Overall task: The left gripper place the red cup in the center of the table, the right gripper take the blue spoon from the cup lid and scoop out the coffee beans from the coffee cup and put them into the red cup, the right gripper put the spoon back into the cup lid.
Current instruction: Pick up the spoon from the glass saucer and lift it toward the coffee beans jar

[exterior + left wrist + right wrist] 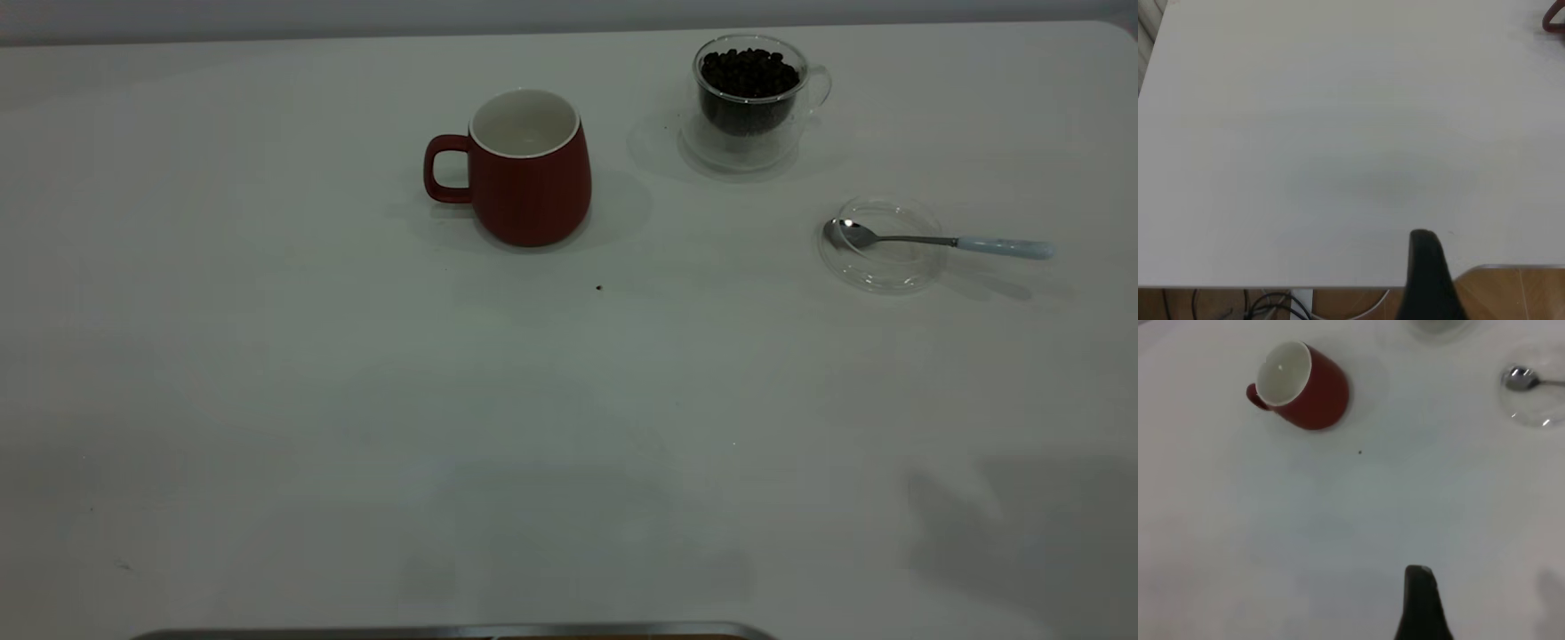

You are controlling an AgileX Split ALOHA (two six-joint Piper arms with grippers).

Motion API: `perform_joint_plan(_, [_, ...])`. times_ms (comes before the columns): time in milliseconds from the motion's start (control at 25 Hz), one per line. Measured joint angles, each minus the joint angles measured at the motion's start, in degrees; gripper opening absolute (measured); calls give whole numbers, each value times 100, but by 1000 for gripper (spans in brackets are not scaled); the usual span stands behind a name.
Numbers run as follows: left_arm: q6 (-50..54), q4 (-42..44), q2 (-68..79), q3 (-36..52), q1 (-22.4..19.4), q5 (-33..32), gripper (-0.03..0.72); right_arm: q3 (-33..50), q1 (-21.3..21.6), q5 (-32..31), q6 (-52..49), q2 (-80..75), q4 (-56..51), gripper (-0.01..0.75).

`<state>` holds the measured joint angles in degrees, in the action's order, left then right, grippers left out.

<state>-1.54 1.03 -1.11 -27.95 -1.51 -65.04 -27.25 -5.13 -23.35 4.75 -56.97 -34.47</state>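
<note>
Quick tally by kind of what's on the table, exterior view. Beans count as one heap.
Cups: 2, the red cup and the coffee cup
Cup lid: 1
Blue spoon: 1
Coffee beans: 1 heap, in the coffee cup
Dark speck: 1, too small to identify
Total: 6

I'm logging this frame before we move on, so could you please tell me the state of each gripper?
Left gripper: at the table's near edge, holding nothing; open or closed cannot be told.
Right gripper: above bare table, holding nothing; cannot be told.
</note>
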Motion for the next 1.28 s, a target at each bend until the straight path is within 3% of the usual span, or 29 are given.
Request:
perform_joint_plan(160, [0, 0, 0, 0, 0, 0, 577, -23, 21, 322, 1277, -977, -1486, 576])
perform_joint_plan(280, [0, 0, 0, 0, 0, 0, 577, -114, 326, 271, 2439, -1614, -2609, 576])
perform_joint_plan(560, [0, 0, 0, 0, 0, 0, 577, -254, 1901, -854, 5123, -3024, -4743, 576])
perform_joint_plan(1040, [13, 0, 0, 0, 0, 0, 577, -337, 2855, -1848, 7585, -5561, -6676, 576])
perform_joint_plan(1280, [8, 0, 0, 0, 0, 0, 577, -688, 3328, -2472, 8397, -6819, -6852, 576])
